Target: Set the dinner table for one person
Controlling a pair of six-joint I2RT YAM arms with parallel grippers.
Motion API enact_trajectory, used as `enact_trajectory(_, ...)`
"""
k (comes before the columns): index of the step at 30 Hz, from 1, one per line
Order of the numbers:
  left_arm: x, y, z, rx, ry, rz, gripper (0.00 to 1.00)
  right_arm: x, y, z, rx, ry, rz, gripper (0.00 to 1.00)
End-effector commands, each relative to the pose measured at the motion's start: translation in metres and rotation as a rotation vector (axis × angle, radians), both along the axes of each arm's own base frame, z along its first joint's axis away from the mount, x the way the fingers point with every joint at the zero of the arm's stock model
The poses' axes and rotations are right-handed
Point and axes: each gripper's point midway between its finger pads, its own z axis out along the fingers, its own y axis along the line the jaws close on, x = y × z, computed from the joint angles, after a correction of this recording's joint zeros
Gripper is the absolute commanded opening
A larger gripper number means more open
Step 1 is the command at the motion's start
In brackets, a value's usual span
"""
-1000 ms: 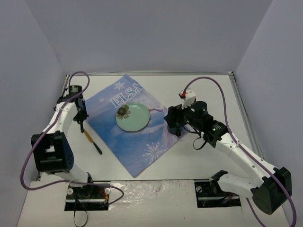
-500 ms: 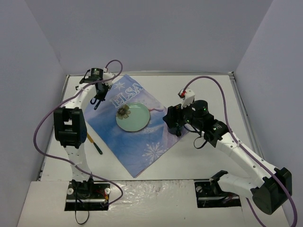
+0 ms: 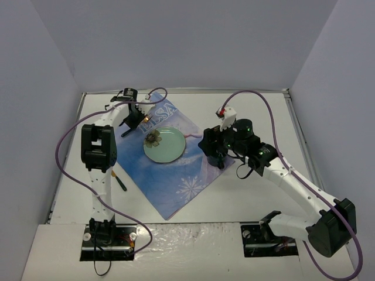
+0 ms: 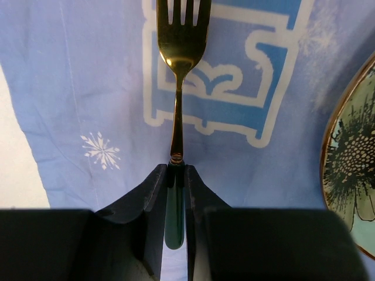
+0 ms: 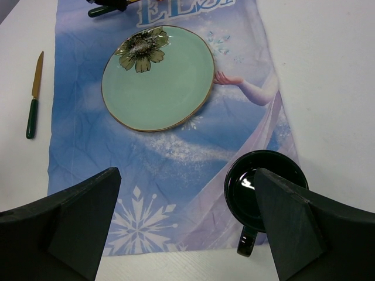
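Dinner table [image 3: 228, 199] spread white and flat beneath both arms, filling most of the overhead view. The left gripper [image 4: 176, 170] had its jaws closed narrowly on the dark green handle of a gold fork [image 4: 179, 70], the tines pointing toward the top of the left wrist frame. Under the fork lay the blue cloth [image 4: 88, 88] with its white snowflakes and block letters; whether the fork touched the cloth could not be told. A mint-green plate [image 4: 351, 175] with a gold rim and a dark flower print showed at the right edge of that frame, close beside the fork but apart from it. From overhead this gripper sat in the upper left, over the cloth's far corner.

The right gripper [image 5: 186, 172] was spread wide and held nothing. Below it, in the lower right of the right wrist frame, a black mug [image 5: 266, 190] stood upright at the cloth's right edge, nearer the right-hand finger, its handle toward the bottom. The plate rested on the cloth in the upper middle. A gold knife [image 5: 34, 96] with a green handle lay on the bare tabletop at the left edge, just off the cloth
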Motion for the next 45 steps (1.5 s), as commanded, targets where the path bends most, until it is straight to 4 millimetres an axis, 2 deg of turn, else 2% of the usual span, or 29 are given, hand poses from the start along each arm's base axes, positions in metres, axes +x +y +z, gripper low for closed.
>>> enact_trajectory(1, 0.015, -0.009, 0.031, -0.044, -0.079, -0.047, 0.0, 0.012, 0.011, 0.034, 0.045, -0.088, 0.023, 0.94)
enact_trajectory(20, 0.005, 0.003, 0.012, -0.035, -0.031, 0.025, 0.0, 0.013, 0.01, 0.03, 0.03, -0.086, 0.019, 0.94)
enact_trajectory(26, 0.005, 0.005, 0.007, -0.019, -0.026, 0.005, 0.09, 0.012, 0.011, 0.028, 0.032, -0.08, 0.022, 0.94)
enact_trajectory(29, 0.005, 0.004, 0.01, -0.021, -0.033, 0.007, 0.25, 0.011, 0.011, 0.031, 0.037, -0.082, 0.024, 0.94)
enact_trajectory(33, 0.006, 0.007, 0.023, -0.017, -0.056, 0.041, 0.48, 0.012, 0.01, 0.032, 0.029, -0.086, 0.019, 0.94)
enact_trajectory(38, 0.009, 0.014, 0.073, -0.045, -0.177, 0.175, 0.88, 0.011, 0.01, 0.036, 0.032, -0.093, 0.023, 0.94)
enact_trajectory(40, 0.007, 0.022, 0.087, -0.043, -0.212, 0.247, 0.95, 0.011, 0.009, 0.036, 0.033, -0.093, 0.022, 0.94)
enact_trajectory(43, -0.009, 0.029, 0.127, -0.139, -0.29, 0.469, 0.97, 0.009, 0.008, 0.035, 0.036, -0.088, 0.016, 0.94)
enact_trajectory(45, -0.024, 0.031, 0.133, -0.199, -0.293, 0.603, 0.97, 0.006, 0.008, 0.035, 0.043, -0.083, 0.021, 0.94)
